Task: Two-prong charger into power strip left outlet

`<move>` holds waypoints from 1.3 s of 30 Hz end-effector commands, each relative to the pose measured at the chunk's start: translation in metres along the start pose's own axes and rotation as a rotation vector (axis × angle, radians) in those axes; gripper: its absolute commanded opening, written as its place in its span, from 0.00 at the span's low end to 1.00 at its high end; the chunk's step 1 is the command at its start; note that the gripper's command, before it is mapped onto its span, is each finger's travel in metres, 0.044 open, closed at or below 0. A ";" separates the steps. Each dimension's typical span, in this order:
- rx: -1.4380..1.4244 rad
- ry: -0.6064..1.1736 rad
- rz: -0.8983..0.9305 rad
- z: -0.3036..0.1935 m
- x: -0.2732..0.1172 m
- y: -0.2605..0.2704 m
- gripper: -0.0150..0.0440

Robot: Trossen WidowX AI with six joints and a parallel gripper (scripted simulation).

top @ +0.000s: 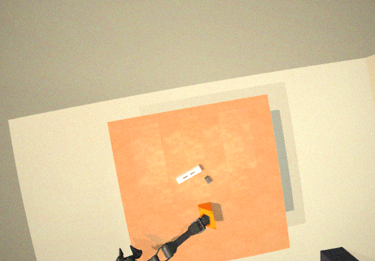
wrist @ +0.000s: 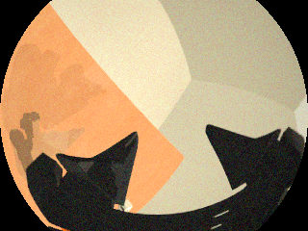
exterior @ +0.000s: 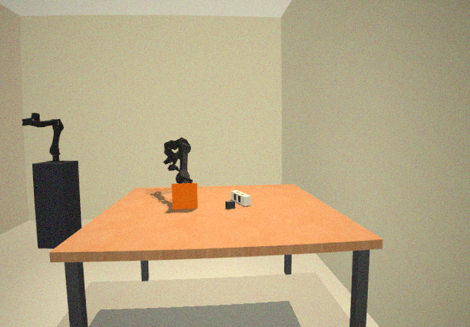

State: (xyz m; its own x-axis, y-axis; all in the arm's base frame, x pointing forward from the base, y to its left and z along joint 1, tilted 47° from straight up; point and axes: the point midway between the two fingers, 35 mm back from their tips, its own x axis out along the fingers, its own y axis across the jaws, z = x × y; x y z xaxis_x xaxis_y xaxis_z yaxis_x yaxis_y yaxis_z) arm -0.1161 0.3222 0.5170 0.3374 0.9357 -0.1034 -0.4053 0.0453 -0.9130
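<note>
The white power strip [top: 180, 180] [exterior: 246, 200] lies near the middle of the table, slanted in the top view, with two dark slots on top. The small dark grey charger [top: 208, 179] [exterior: 230, 204] sits on the table just beside one end of the strip, apart from it. Its small prongs show faintly at its strip-facing end in the top view. My gripper [top: 125, 247] [wrist: 173, 131] is open and empty, raised and well away from both. In the wrist view, a small pale shape by the left finger's base is too hidden to identify.
My arm stands on an orange block [top: 204, 206] [exterior: 184, 196] on the orange-brown table [top: 248, 191] [exterior: 212, 232], near the charger and strip. Another black arm [exterior: 56, 137] stands on a dark pedestal [exterior: 59, 206] off the table. Walls surround the room.
</note>
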 end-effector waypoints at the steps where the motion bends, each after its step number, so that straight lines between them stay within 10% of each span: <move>1: 0.000 0.001 0.000 0.000 0.000 0.000 0.98; 39: -0.015 0.264 0.024 -0.098 0.111 0.015 1.00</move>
State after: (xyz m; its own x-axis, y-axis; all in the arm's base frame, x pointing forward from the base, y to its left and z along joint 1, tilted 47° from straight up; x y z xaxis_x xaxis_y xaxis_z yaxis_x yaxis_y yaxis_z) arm -0.0105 0.3851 0.4633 0.5270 0.8251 -0.2037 -0.3990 0.0286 -0.9165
